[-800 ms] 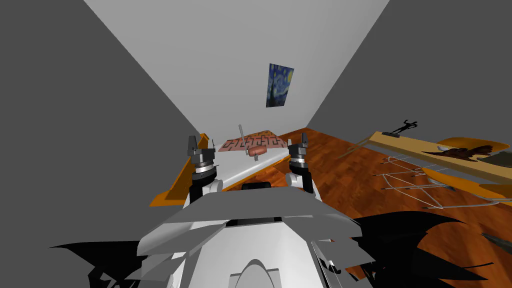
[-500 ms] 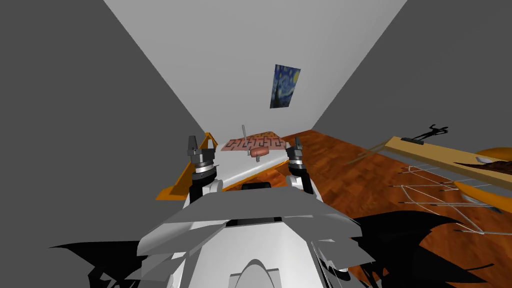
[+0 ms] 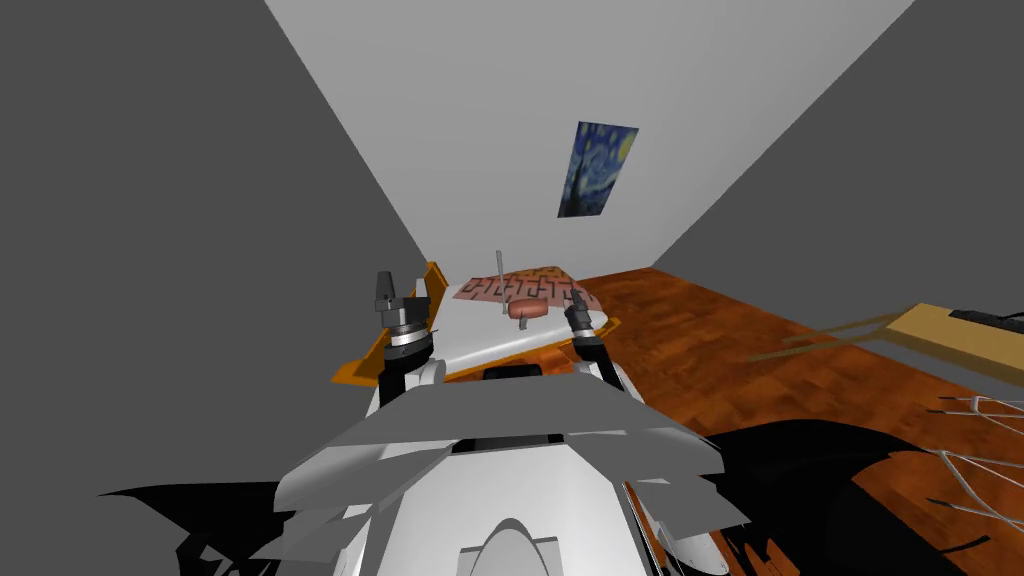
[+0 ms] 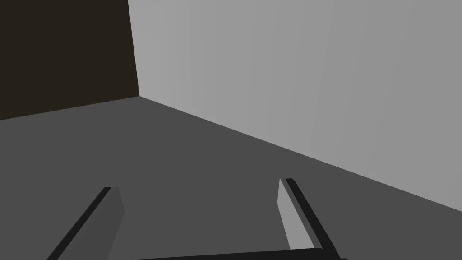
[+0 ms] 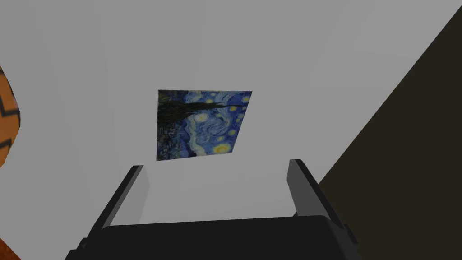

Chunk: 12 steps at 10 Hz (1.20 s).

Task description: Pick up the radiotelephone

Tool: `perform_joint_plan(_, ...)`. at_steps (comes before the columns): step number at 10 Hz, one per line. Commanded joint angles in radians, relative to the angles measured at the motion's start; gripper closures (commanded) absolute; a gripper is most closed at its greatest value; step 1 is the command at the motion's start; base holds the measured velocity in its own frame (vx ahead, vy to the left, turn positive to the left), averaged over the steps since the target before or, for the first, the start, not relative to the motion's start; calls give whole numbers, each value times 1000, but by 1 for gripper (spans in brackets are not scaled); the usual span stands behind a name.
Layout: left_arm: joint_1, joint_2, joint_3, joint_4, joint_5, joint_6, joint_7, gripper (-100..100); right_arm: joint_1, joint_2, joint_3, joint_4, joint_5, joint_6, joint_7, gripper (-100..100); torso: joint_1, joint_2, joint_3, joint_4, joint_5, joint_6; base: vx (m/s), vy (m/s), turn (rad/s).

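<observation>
Bed [image 3: 480, 335] has a white top in an orange frame. At its far end there's a salmon-pink blanket [image 3: 525, 283] with a dark maze pattern, plus a reddish-brown roll [image 3: 527, 307]. Above the bed is a blue painting [image 3: 597, 169] with yellow swirls. Beside the bed, the floor [image 3: 720, 340] is red-brown wood grain. The right gripper [image 5: 216, 164] has a dark body and grey fingers.

Flat, even simulator lighting. The wall [image 3: 560, 90] carrying the painting [image 3: 597, 169] is the brightest wall, a pale grey. The side walls left [image 3: 180, 200] and right [image 3: 900, 150] of the painting are a uniform dark grey. Below and right of the painting, the wooden floor [image 3: 720, 330] is matte and evenly lit. Wide-lens distortion splays the wall edges toward the corners, and the whole head view is tilted downward. A jagged black area [image 3: 790, 465] lies well below the painting. On the left gripper [image 4: 198, 183], one finger [image 4: 288, 216] catches light and the other [image 4: 106, 221] is shaded.
</observation>
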Motion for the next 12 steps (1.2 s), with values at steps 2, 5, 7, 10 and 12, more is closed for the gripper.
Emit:
perform_joint_plan(2, 0, 0, 0, 0, 0, 0, 0, 0, 40, -71, 25, 66, 19, 22, 41, -100, 1, 1, 1, 0, 0, -1, 78, -9, 285)
perform_joint_plan(5, 0, 0, 0, 0, 0, 0, 0, 0, 58, -102, 42, 102, 31, 33, 66, -100, 1, 0, 0, 0, 0, -1, 76, -15, 193)
perform_joint_plan(7, 0, 0, 0, 0, 0, 0, 0, 0, 77, -134, 60, 136, 43, 44, 91, -100, 2, 1, 1, 0, 0, -1, 65, -9, 212)
perform_joint_plan(10, 0, 0, 0, 0, 0, 0, 0, 0, 113, -200, 99, 208, 67, 67, 145, -100, 2, -1, 0, 0, 0, -1, 92, -11, 309)
perform_joint_plan(12, 0, 0, 0, 0, 0, 0, 0, 0, 146, -266, 142, 271, 92, 90, 201, -100, 2, 0, 0, 0, 0, -1, 94, -14, 418)
